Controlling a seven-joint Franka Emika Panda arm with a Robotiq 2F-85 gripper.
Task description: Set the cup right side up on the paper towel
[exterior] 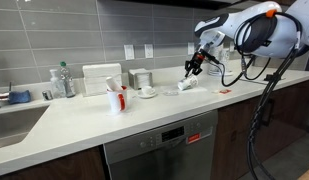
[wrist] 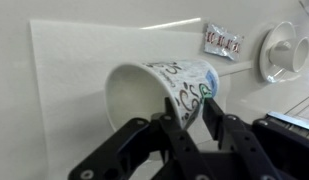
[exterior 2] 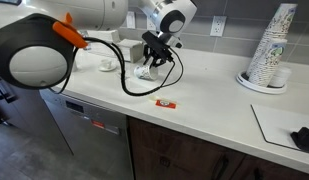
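The paper cup, its green-and-black lettering unreadable, is tipped on its side, empty, over the paper towel; the gripper is closing on its rim; a red-and-white packet lies at one o'clock.

A white paper cup with green and black lettering is tipped on its side. A white paper towel lies beneath it.

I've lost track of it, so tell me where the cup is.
In the wrist view the cup is tipped on its side over the paper towel, its rim between the gripper's closing fingers, left of the small packet.
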